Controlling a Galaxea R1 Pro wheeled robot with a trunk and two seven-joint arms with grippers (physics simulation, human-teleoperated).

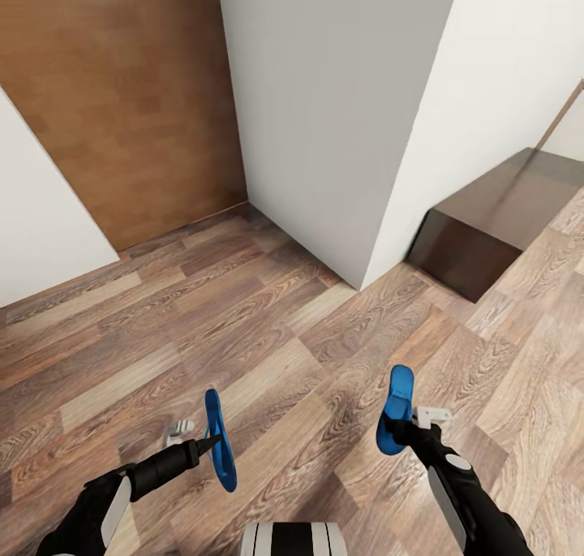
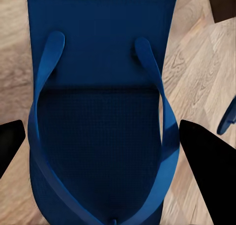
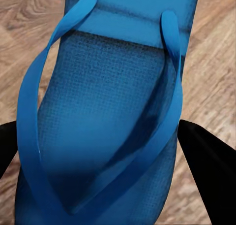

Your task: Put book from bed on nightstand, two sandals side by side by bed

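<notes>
Each of my grippers carries one bright blue sandal above the wood-plank floor. My left gripper (image 1: 212, 444) is shut on the left sandal (image 1: 219, 426), which stands on edge. Seen from the left wrist, that sandal (image 2: 103, 112) with its thong straps sits between the black fingers (image 2: 209, 178). My right gripper (image 1: 399, 436) is shut on the right sandal (image 1: 398, 402), which points forward and up. From the right wrist, this sandal (image 3: 108, 121) lies between the dark fingers (image 3: 209, 176). The book, the bed and the nightstand are out of view.
A white wall corner (image 1: 357, 134) juts out straight ahead. A brown wood panel (image 1: 122, 93) stands at the back left beside another white wall (image 1: 40, 215). A low dark brown cabinet (image 1: 487, 223) sits on the floor at the right.
</notes>
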